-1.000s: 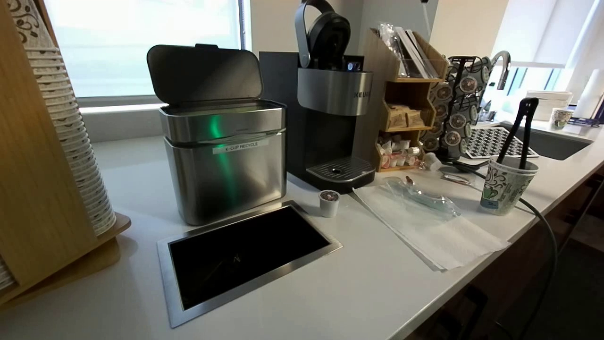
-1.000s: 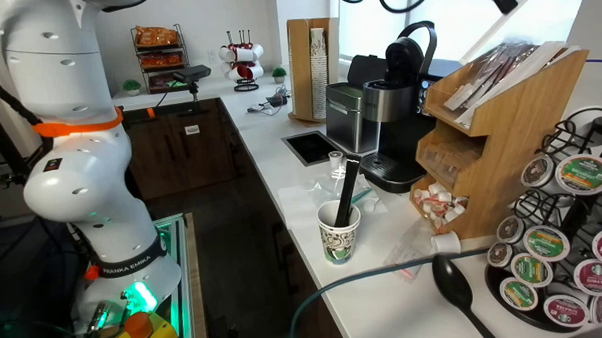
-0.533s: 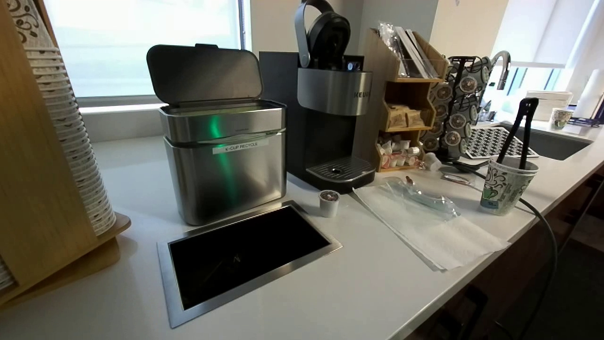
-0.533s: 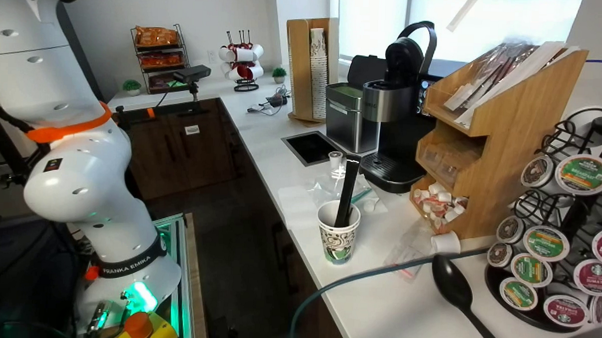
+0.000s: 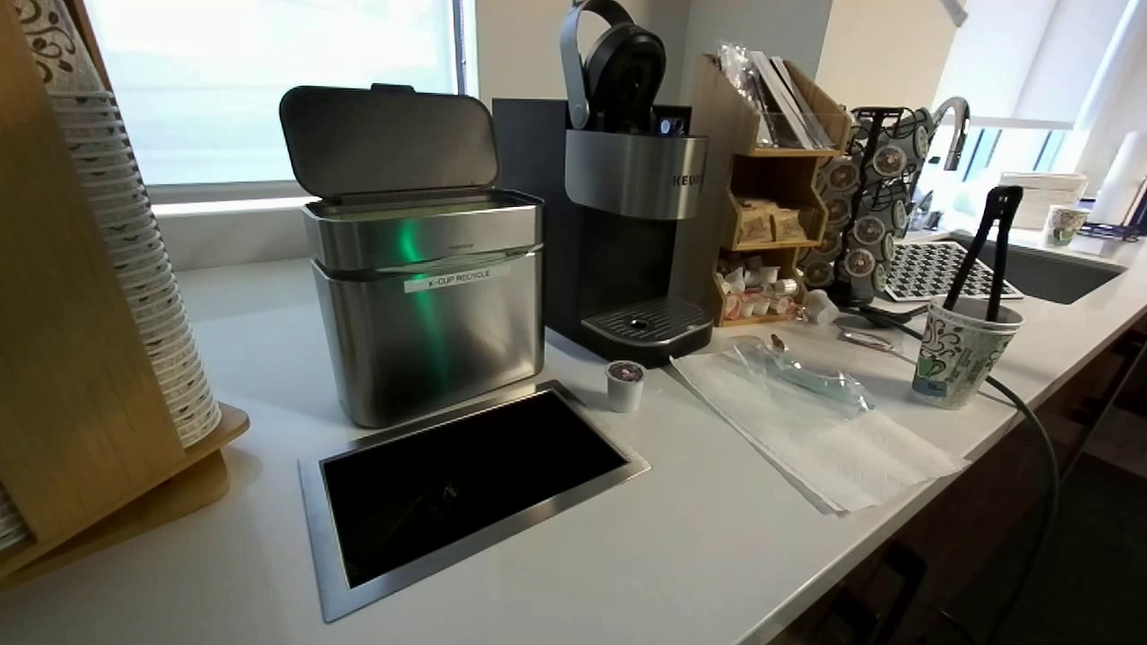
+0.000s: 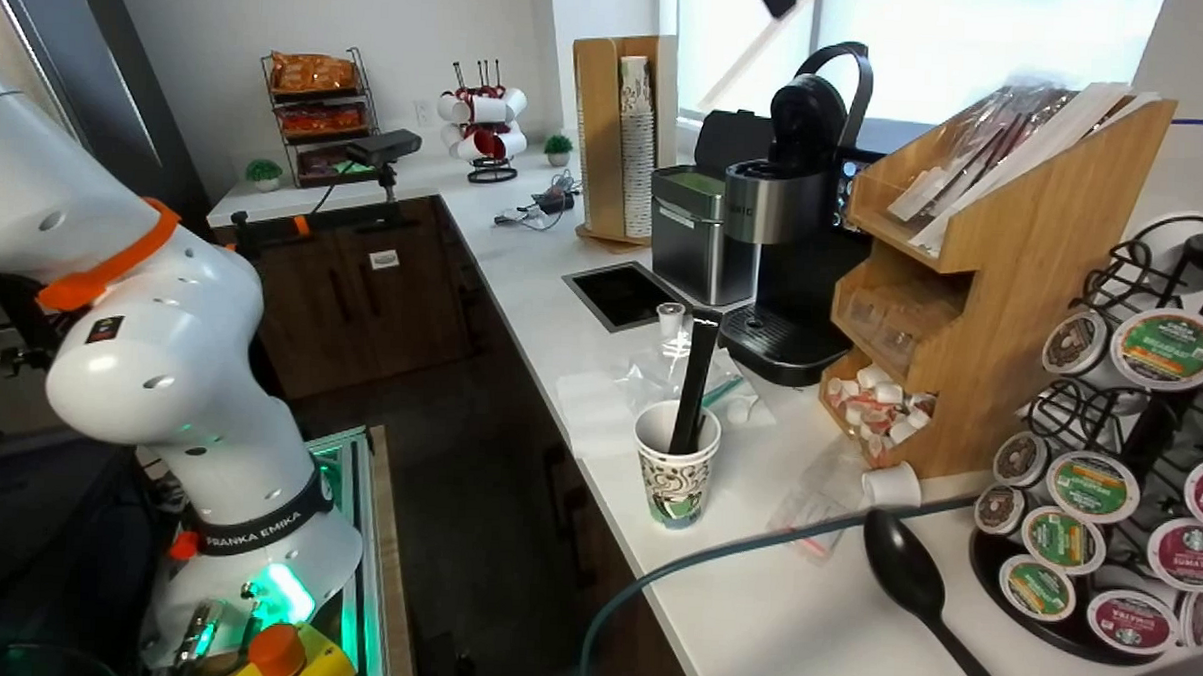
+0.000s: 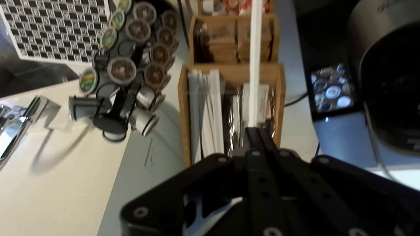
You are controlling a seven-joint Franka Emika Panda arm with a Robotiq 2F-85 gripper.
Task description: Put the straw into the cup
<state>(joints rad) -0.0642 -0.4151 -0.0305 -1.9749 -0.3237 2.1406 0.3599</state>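
Daylight fills the window point(image 5: 278, 90) behind your counter point(image 5: 717, 537), where the coffee machine point(image 5: 638, 179) stands just beside a steel bin point(image 5: 448, 331) with its lid point(image 5: 390, 143) raised. Your claw point(image 7: 257, 130) is narrow, pinched onto one end of the white straw point(image 7: 255, 65), which points straight out ahead of it in the wrist view. In an exterior view you can spot that straw point(image 6: 757, 48) high up, tilted, against the bright window. Your patterned cup point(image 6: 678, 486) stands upright near the counter's edge in both exterior views, well apart from the straw, with black tongs point(image 6: 696, 381) leaning in it. Near the cup you have a white napkin point(image 5: 851, 466) with a clear plastic bag point(image 5: 797, 376) lying on it, and a coffee pod point(image 5: 625, 390) sits near the foot of the machine. Over by a teal cable point(image 6: 714, 554) lies a black spoon point(image 6: 904, 564), bowl end closest to it. From the wrist you look across the wooden organizer point(image 7: 280, 98), its top compartment packed with slim white packets point(image 7: 215, 111), and the pod rack point(image 7: 110, 124) next to it; the machine shows at the other side.
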